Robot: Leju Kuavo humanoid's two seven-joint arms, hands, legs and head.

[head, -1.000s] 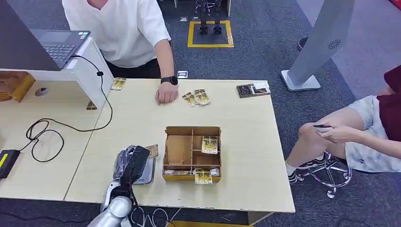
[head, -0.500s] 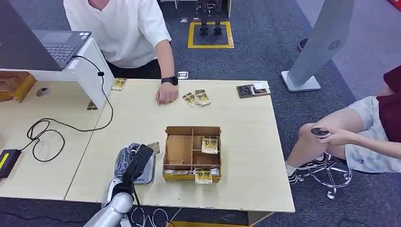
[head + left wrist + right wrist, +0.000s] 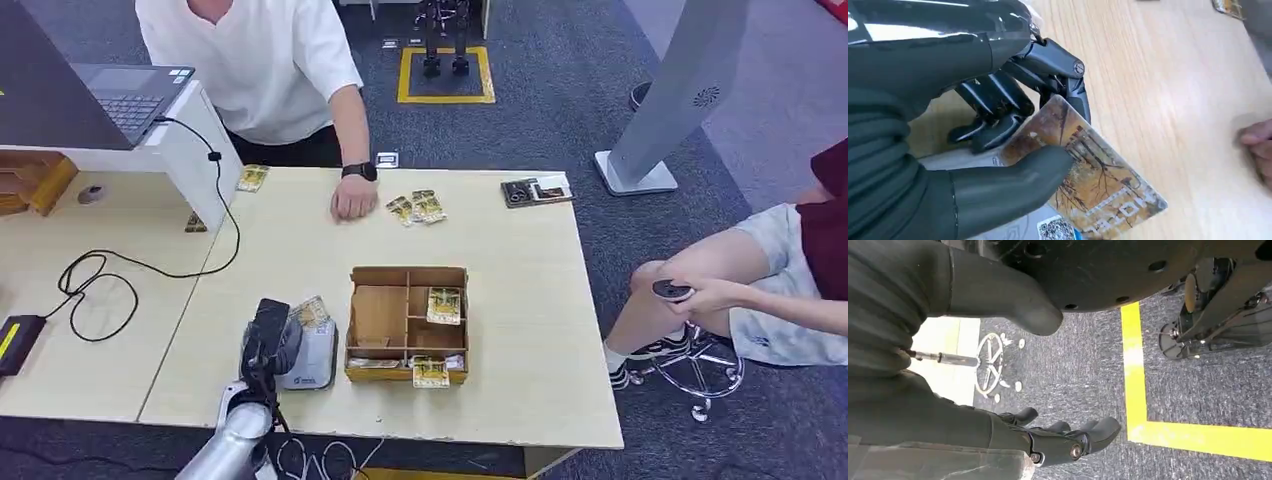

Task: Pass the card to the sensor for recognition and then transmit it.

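I am holding the card (image 3: 1088,170) over the grey sensor (image 3: 312,352) on the table (image 3: 520,250), pinching it between the thumb and fingers of my left hand (image 3: 272,338). The recognition step is looking under way; handing it on is remaining. The left wrist view is showing the pinch and the card's printed face up close. My right hand (image 3: 1068,437) is hanging over the carpet (image 3: 1078,375), fingers loosely apart and gripping nothing.

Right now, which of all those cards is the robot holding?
The card pinched in the left hand, held above the grey sensor beside the wooden box. The others lie loose: some in the box, some near the person's hand.
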